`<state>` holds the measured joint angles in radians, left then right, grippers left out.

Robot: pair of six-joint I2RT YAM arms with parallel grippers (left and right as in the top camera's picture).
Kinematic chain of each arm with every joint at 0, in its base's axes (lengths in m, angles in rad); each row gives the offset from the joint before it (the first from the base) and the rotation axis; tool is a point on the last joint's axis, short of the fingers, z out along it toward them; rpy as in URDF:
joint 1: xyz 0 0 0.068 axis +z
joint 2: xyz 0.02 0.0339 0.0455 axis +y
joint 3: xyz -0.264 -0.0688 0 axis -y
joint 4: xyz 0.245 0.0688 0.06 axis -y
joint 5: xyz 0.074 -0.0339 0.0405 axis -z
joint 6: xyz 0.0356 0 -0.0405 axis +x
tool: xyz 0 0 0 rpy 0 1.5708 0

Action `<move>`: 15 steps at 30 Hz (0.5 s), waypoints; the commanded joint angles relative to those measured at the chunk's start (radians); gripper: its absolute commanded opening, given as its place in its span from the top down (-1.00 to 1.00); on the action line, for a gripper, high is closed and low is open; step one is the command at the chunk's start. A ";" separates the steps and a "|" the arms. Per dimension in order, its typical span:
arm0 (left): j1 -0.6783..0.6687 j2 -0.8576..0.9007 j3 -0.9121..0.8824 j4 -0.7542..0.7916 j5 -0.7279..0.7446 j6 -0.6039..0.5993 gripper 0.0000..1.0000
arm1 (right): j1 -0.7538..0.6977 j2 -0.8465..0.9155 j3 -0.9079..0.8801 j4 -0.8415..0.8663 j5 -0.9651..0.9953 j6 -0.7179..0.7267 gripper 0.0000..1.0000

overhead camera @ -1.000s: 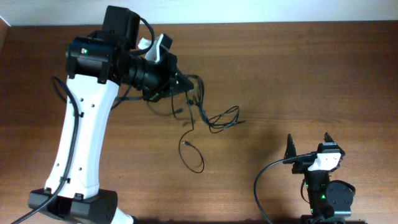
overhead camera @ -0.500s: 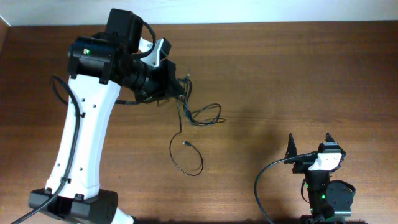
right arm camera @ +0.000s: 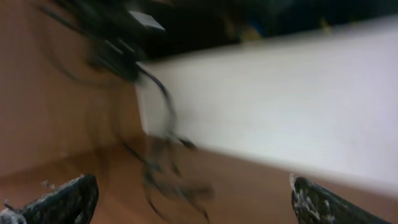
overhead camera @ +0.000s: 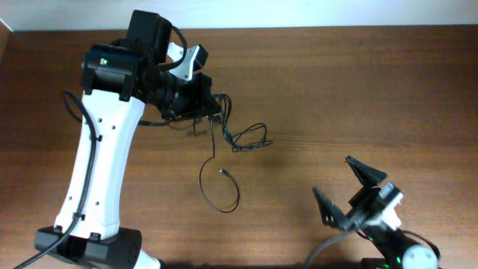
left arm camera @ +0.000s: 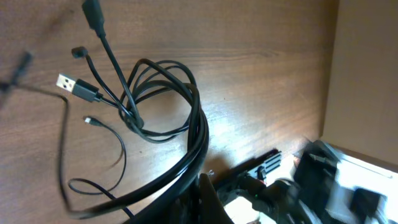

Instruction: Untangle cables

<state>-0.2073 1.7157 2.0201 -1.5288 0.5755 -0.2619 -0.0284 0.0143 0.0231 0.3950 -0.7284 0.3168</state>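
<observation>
My left gripper (overhead camera: 211,107) is shut on the cables (overhead camera: 237,138), a bundle of thin black cords lifted off the brown table (overhead camera: 351,82). Loops hang to its right, and one strand curls down to a loop (overhead camera: 218,190) on the table. In the left wrist view the cables (left arm camera: 163,106) run from my jaws (left arm camera: 205,205) out to a knot with several plug ends, one a metal USB plug (left arm camera: 69,84). My right gripper (overhead camera: 349,189) is open and empty at the table's front right, far from the cables. Its view is blurred; the cables (right arm camera: 163,165) show faintly ahead.
The left arm's white link (overhead camera: 97,172) stands over the table's left side. A pale wall (right arm camera: 280,106) fills the right wrist view. The table's back edge (overhead camera: 299,30) runs along the top.
My left gripper has pulled the cables left, drawing the hanging loops and the table loop with it. My right arm has swung and tilted, its fingers now pointing up-left.
</observation>
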 commanded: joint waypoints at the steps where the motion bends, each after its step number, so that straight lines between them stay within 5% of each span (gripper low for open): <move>1: -0.002 -0.014 0.010 0.001 0.003 0.022 1.00 | -0.007 -0.007 0.092 0.028 -0.044 0.057 -0.97; 4: -0.002 -0.014 0.010 0.000 0.003 0.024 1.00 | -0.007 0.013 0.234 -0.067 -0.022 -0.008 -0.97; 9: -0.002 -0.014 0.010 -0.003 0.027 0.113 1.00 | -0.007 0.164 0.581 -0.560 -0.023 -0.265 -0.97; 15: -0.002 -0.014 0.010 0.018 0.371 0.306 1.00 | -0.006 0.502 0.982 -1.056 -0.024 -0.392 -0.97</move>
<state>-0.2073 1.7157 2.0201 -1.5280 0.6865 -0.1024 -0.0315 0.3672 0.8558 -0.5598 -0.7425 0.0135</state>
